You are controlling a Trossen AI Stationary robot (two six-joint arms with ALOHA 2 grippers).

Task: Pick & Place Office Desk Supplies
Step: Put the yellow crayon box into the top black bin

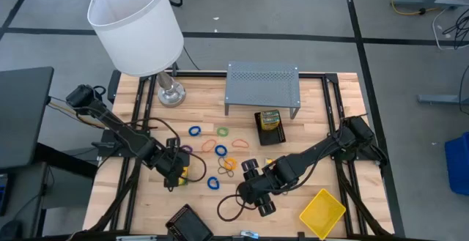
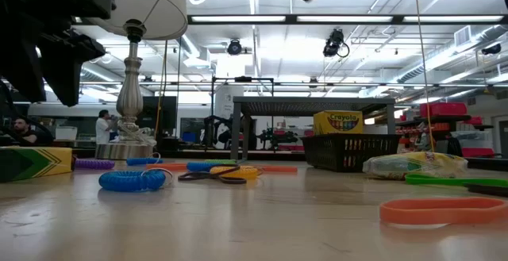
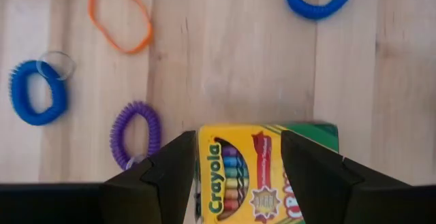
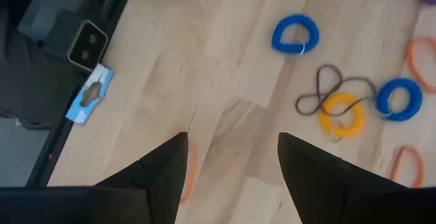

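Crayons are what we see first: a yellow-and-green crayon box sits below the open fingers of the left gripper, which is not gripping it, the box resting on the wooden table. We take the grey perforated shelf as our landmark, standing at the table's far edge. Just in front of it a black mesh tray holds a second crayon box. Further out from the shelf, toward the near edge, coiled and flat bands lie scattered: a blue coil, an orange loop, a green loop and a purple coil close to the first box. The right gripper hovers well in front of the shelf with its fingers spread and nothing between them; below it we make out bare wood and the edge of an orange band, and the fingers are clear of the table. A yellow tray lies on the near right corner, far from the shelf. A white-shaded lamp stands to the shelf's left.
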